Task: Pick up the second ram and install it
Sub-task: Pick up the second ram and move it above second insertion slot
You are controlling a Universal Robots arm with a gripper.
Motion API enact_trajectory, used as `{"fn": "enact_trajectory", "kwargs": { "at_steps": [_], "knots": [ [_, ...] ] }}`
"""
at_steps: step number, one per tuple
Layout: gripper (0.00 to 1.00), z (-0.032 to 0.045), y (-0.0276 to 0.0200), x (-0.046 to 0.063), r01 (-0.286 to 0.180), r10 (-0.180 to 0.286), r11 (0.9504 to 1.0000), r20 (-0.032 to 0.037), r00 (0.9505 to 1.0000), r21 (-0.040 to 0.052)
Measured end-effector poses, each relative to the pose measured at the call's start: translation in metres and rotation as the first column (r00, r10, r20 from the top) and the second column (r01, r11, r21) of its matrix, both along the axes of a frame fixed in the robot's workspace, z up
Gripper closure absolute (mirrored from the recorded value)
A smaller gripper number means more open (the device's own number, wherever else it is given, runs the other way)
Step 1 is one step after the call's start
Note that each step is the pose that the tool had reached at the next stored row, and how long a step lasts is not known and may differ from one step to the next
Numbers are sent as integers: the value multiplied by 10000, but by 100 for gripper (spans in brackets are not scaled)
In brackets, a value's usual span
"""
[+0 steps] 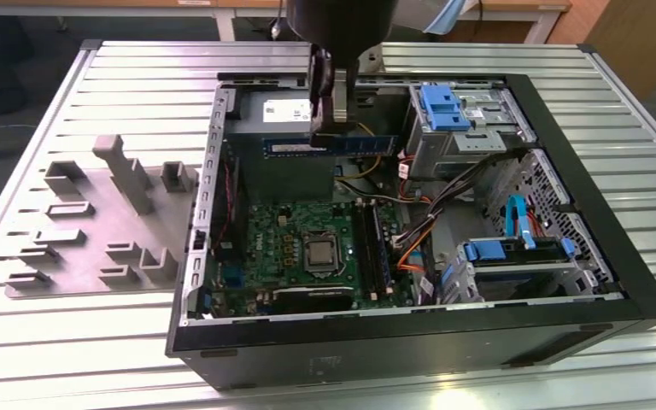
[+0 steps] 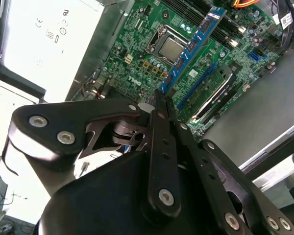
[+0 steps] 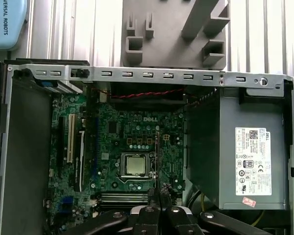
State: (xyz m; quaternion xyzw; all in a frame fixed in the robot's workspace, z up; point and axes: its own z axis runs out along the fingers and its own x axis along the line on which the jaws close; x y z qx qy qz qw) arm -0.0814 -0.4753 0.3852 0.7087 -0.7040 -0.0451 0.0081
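Above the open computer case (image 1: 208, 282), over the end where the power supply (image 1: 279, 109) sits, the second ram (image 1: 288, 148) hangs in the air, clear of the motherboard (image 1: 288, 243) below. In the exterior view it lies level and lengthwise across the case, its white label on the exterior view's left of the gripper (image 1: 334, 132). The gripper comes straight down from above, and its two fingers are closed narrowly on the stick near its middle, gripping its flat faces.

In the second wrist view the gripper (image 2: 161, 99) pinches the middle of the second ram (image 2: 193, 44), which reaches away over the processor (image 2: 170, 49) and the long black memory slots (image 2: 210, 93). A blue strip that looks like another stick stands in one of those slots.

In the first wrist view the second ram (image 3: 157, 156) shows edge-on as a thin dark line rising from the gripper (image 3: 159, 197), just beside the processor (image 3: 136, 165). The grey fixture block (image 1: 112, 222) lies on the slatted tabletop (image 1: 32, 342), just beside the case.
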Motion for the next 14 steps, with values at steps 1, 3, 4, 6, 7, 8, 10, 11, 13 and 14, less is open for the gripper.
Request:
{"fn": "enact_trajectory", "kwargs": {
  "at_steps": [1, 3, 4, 6, 7, 8, 10, 11, 13, 14],
  "knots": [
    [88, -8, 0, 2, 0, 0, 10000, -1, 10000, 0],
    [88, -22, 0, 5, -1, 1, 10000, 0, 10000, 0],
    [88, -29, 0, 10, -2, 2, 10000, -1, 10000, -1],
    [88, -41, 0, 15, -1, 1, 10000, 0, 10000, 1],
    [88, -49, 0, 17, 0, 0, 10000, 0, 10000, 1],
    [88, -57, 0, 17, 1, -1, 10000, 0, 10000, 1],
    [88, -75, 0, 20, -1, 1, 10000, 0, 10000, 0],
    [88, -85, 0, 20, 0, 0, 10000, -1, 10000, 0],
    [88, -107, 0, 21, 0, 0, 10000, 0, 10000, 1],
    [88, -120, 0, 22, -1, 1, 10000, 0, 10000, 1]
  ]
}}
